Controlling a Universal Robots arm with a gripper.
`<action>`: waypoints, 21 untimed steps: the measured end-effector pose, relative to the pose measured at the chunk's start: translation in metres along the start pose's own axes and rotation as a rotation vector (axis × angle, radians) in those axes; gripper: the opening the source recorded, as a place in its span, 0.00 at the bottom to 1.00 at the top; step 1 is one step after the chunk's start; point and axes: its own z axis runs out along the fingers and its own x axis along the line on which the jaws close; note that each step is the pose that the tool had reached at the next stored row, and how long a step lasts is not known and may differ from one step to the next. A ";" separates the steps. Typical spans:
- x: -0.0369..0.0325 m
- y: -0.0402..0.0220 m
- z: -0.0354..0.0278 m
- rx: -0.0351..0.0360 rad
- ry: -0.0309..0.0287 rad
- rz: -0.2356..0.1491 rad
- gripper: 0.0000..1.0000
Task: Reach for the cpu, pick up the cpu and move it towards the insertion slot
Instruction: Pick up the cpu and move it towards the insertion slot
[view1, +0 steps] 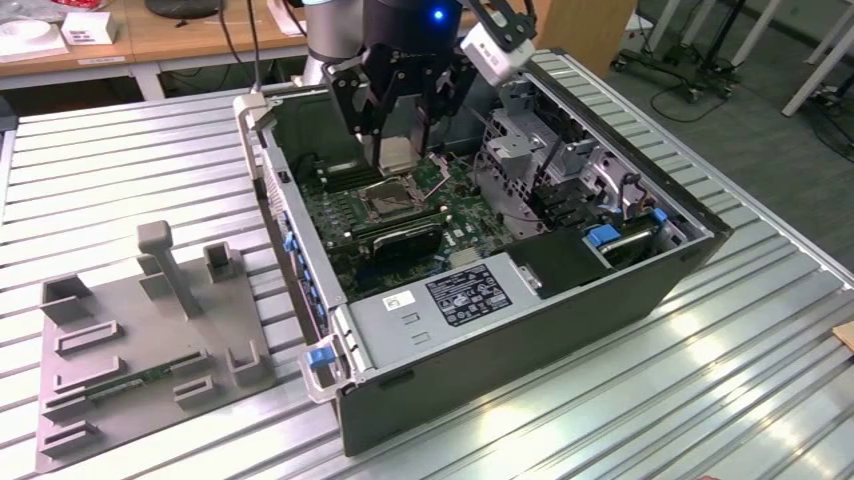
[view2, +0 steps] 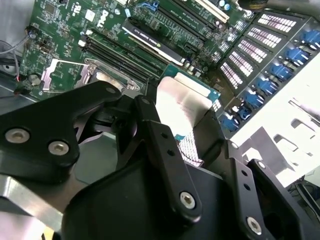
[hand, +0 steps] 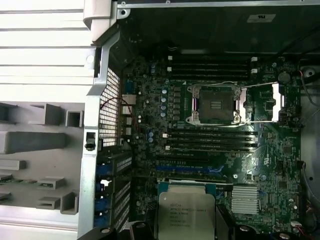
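Closest to my wrist cameras, the gripper (view2: 187, 132) has its fingers (view2: 165, 150) clamped on the cpu (hand: 186, 215), held above the motherboard (hand: 280, 165) inside the open computer case (view1: 667, 275). I judge I'm mid-carry; the insertion slot (hand: 216, 104) sits empty nearby, frame open, so alignment matters.

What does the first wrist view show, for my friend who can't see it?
The end effector holds the cpu, silvery top up, above a green motherboard inside an open computer case. The slot, a shiny metal frame around a dark centre, lies apart from the cpu, past long black memory slots. A grey fixture tray sits outside the case.
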 end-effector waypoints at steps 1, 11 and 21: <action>-0.0001 0.0015 0.0003 0.0000 0.0000 0.000 0.54; -0.0010 0.0068 0.0015 -0.0002 0.0001 0.000 0.54; -0.0033 0.0159 0.0033 -0.0002 0.0000 0.000 0.54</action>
